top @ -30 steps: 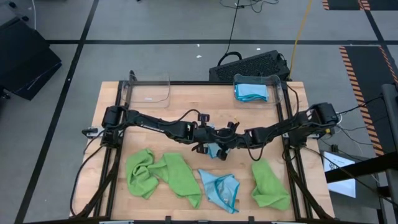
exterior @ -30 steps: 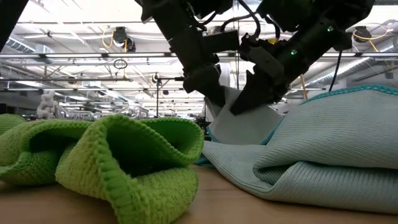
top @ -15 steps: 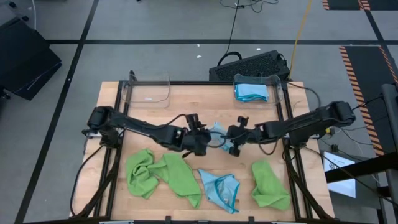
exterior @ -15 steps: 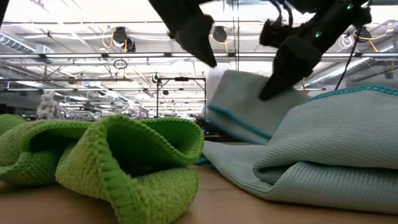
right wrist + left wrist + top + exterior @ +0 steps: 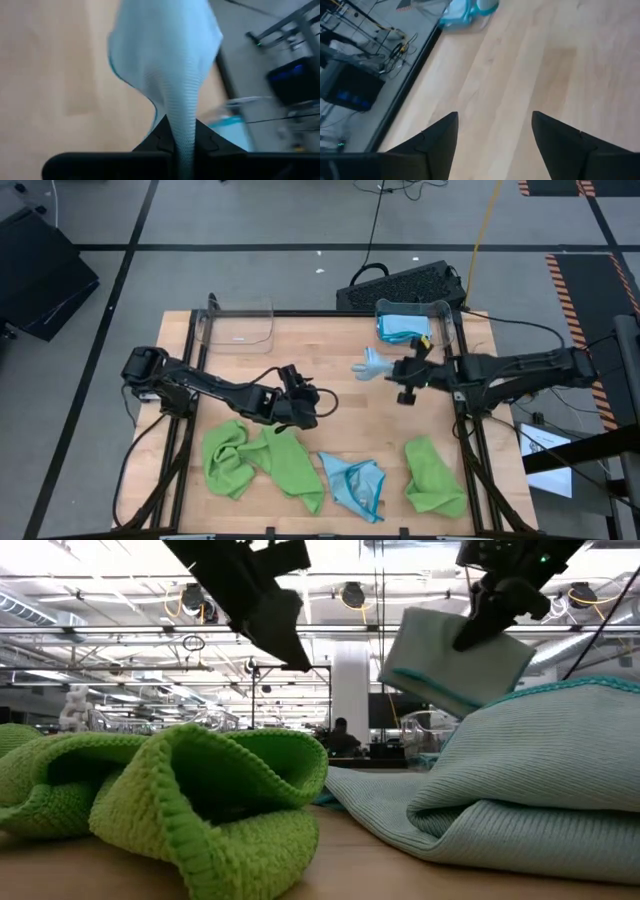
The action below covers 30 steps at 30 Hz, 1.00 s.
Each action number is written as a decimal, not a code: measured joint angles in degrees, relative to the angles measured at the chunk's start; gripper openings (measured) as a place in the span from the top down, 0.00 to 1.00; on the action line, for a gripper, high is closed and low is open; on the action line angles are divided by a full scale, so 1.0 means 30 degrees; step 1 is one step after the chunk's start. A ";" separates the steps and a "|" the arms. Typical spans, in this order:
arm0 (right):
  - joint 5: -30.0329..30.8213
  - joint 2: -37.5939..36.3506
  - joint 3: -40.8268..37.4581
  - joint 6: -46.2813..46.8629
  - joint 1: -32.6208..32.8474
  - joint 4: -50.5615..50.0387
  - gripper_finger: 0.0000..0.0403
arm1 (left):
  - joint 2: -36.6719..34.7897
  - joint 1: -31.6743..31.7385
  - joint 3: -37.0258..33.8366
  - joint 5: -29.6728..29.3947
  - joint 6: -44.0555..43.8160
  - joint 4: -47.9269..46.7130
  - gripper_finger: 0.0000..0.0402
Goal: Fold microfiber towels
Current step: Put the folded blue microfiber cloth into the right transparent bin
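The left gripper [image 5: 300, 402] hangs with fingers apart and empty over the table's middle. To its right, the right gripper [image 5: 403, 369] is clamped on a folded light blue towel [image 5: 372, 365]. The bin [image 5: 446, 320] with folded blue towels lies just far-right of it, nearer the right arm.

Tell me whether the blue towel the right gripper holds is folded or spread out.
Folded. The right gripper pinches a compact light blue towel clear of the table; the low view shows it as a small flat packet with teal edging.
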 joint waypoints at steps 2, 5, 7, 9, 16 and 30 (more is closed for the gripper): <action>0.0042 -0.0319 0.0127 -0.1976 -0.1024 -0.0217 0.98 | -0.0252 -0.0154 -0.0318 0.0062 -0.0229 0.0192 0.39; 0.0600 -0.0579 0.0150 -0.4669 -0.2868 -0.0240 0.98 | -0.0242 -0.0396 -0.0431 0.0100 -0.0259 0.0778 0.40; 0.1041 -0.0663 0.0150 -0.6087 -0.4133 -0.0227 0.98 | -0.0233 -0.0611 -0.0462 0.0108 -0.0200 0.0835 0.40; 0.1145 -0.0729 0.0150 -0.7377 -0.5315 -0.0177 0.98 | -0.0233 -0.0779 -0.0454 0.0105 -0.0216 0.0871 0.40; 0.1905 -0.0706 0.0150 -1.2231 -0.9450 0.1464 0.98 | -0.0226 -0.1407 -0.0454 0.0148 -0.0106 0.0845 0.40; 0.0099 0.2987 0.0154 -1.8608 -1.5615 1.1044 0.97 | -0.0226 -0.1498 -0.0454 0.0151 -0.0062 0.1318 0.40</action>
